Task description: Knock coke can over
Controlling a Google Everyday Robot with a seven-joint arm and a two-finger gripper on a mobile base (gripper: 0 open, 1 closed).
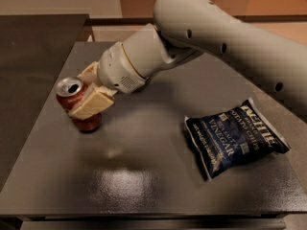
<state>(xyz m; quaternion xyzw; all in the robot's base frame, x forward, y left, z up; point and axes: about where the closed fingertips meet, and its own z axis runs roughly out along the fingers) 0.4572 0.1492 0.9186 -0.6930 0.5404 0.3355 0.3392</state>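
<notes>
The coke can (72, 96) is a small red can with a silver top. It is held just above the left of the dark table (144, 186) and leans with its top toward the left. My gripper (89, 90) is at the can, coming from the right. Its cream fingers (92, 104) sit on either side of the can's upper part, one in front and one behind, pressed against it. The lower part of the can (87, 123) shows below the near finger and is just off the table.
A dark blue bag of salt and vinegar chips (235, 138) lies flat at the right of the table. My thick grey arm (230, 37) crosses the back right. The table's left edge (43, 128) runs close to the can.
</notes>
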